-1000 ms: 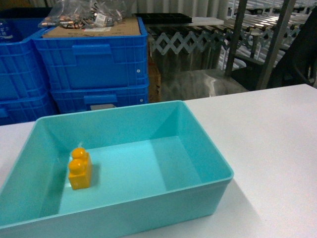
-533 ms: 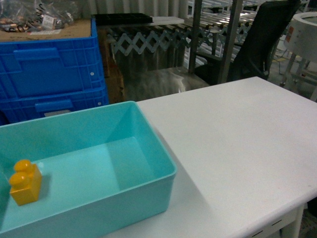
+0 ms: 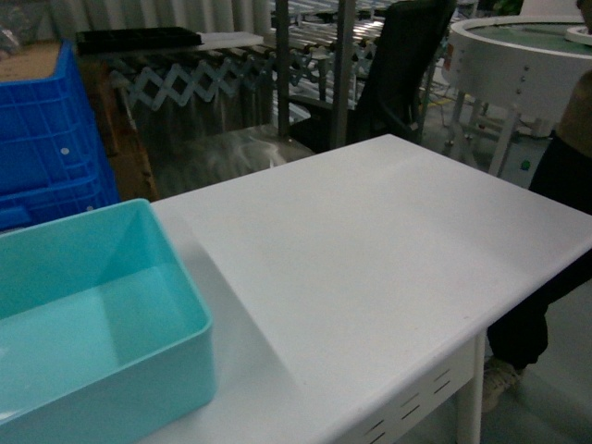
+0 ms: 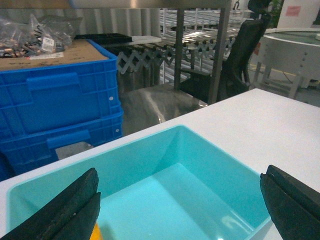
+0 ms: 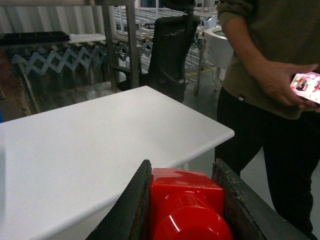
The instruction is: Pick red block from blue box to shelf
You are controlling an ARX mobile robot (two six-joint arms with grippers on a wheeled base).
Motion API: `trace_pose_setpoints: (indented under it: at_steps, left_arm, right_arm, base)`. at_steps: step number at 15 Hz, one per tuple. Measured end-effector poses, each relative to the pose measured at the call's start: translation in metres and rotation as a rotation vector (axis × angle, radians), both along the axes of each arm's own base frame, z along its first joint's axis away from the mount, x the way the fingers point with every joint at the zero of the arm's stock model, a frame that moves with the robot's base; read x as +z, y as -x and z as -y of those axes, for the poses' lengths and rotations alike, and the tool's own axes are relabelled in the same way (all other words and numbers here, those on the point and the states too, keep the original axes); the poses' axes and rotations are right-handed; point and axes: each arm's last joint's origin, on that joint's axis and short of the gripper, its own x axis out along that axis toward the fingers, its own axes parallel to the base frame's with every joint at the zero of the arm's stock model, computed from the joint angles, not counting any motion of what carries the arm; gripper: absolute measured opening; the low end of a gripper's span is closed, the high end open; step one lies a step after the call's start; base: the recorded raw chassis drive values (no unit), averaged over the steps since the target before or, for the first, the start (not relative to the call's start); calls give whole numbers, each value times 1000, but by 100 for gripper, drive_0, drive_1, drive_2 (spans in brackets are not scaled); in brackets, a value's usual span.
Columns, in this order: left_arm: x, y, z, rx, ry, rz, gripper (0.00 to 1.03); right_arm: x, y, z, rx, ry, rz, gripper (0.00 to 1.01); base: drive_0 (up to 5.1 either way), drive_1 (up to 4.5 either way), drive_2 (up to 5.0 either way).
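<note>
Risk of collision: right gripper (image 5: 187,210) clamps the red block (image 5: 186,200) near a bystander (image 5: 260,65); left gripper (image 4: 182,200) gapes wide

Glossy red plastic shines on the red block (image 5: 186,210) between the right claw's (image 5: 186,220) worn, matt black fingers (image 5: 129,210). Below lies the smooth matt white table (image 5: 75,145); beyond it stands a roller conveyor of bright steel.
</note>
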Motion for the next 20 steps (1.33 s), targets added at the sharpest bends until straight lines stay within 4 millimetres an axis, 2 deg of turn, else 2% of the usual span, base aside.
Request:
trace_pose_setpoints:
  at_steps: [20]
  left_arm:
    - [0, 0, 0, 0, 0, 0, 98]
  right_arm:
    - [0, 0, 0, 0, 0, 0, 29]
  base:
    - [-161, -161, -161]
